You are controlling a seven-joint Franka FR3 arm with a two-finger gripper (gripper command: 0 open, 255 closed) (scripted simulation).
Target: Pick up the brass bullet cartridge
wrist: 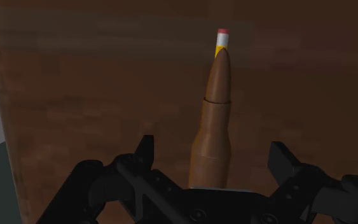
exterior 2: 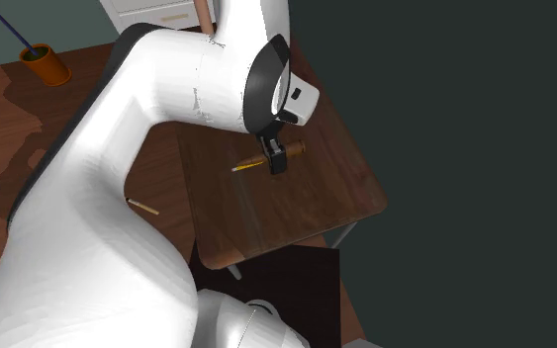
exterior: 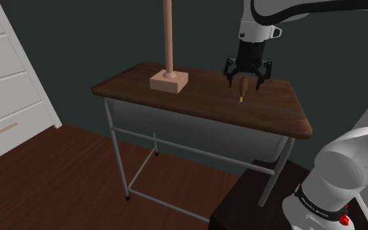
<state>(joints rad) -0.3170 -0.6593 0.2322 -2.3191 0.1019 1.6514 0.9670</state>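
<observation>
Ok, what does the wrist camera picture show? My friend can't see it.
A brown bullet lies on a dark wooden table, between the two fingers of the open black claw, which do not touch it. A small yellow, white and red end peeks out past the bullet's tip.

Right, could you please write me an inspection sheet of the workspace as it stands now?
Surface: dark wooden table top on a metal frame.
Job's things: brown bullet cartridge lying on the table, between the fingers, which do not touch it.
Clutter: pencil lying in line with the cartridge, at its tip; wooden post on a square base.
Grippers: tool open, low over the cartridge, one finger on each side.
Cables: nothing seen.
Surroundings: white drawers, wooden floor, orange cup holding a blue stick.
</observation>
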